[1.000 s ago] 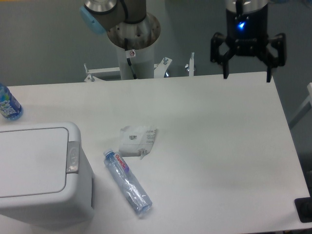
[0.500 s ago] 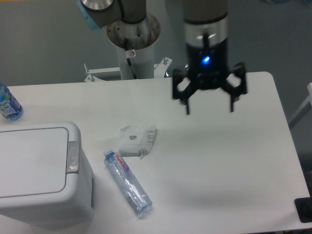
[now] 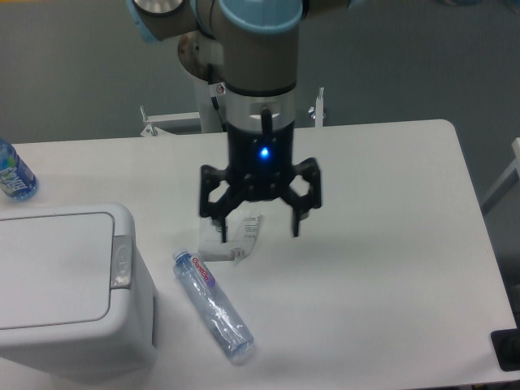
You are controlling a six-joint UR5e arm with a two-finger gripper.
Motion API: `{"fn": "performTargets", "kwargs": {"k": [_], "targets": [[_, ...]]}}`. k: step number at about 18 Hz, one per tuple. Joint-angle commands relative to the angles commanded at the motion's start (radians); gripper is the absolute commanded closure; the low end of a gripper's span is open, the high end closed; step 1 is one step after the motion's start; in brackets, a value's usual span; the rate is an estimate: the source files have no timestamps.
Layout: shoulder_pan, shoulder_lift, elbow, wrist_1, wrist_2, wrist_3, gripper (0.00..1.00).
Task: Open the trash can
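The large white plastic boxy trash can (image 3: 69, 288) with rounded corners is seen at the front left corner of the white desk (image 3: 382, 244), its flat lid shut and its small grey push-button tab (image 3: 121, 262) on the right rim. The black two-finger gripper (image 3: 258, 231) is held pointing down at a tilt above the desk's middle, fingers spread wide and empty, well to the right of the can. A crumpled white wrapper (image 3: 231, 234) lies under it, and a clear plastic bottle (image 3: 213, 304) is found just beside the can.

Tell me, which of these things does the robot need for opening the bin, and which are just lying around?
Needed: trash can, lid closed; its grey button tab; the open gripper.

Lying about: clear bottle, crumpled wrapper, blue bottle at the table's left edge.
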Motion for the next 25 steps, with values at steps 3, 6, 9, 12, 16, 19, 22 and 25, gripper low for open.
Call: {"fn": "performTargets", "kwargs": {"k": [3, 6, 9, 12, 16, 19, 22, 25], "targets": [[-0.011, -0.008, 0.003, 0.002, -0.035, -0.028, 0.0], [-0.031, -0.006, -0.008, 0.002, -0.042, -0.043, 0.0], [-0.046, -0.009, -0.006, 0.002, -0.042, -0.043, 0.0], [-0.066, -0.015, -0.008, 0.002, -0.042, -0.043, 0.0], [-0.081, -0.026, -0.008, 0.003, -0.04, -0.04, 0.0], [-0.095, -0.035, -0.009, 0.003, -0.039, -0.04, 0.0], [-0.1, -0.04, -0.009, 0.003, -0.038, -0.04, 0.0], [-0.101, -0.043, -0.009, 0.005, -0.037, -0.04, 0.0]]}}
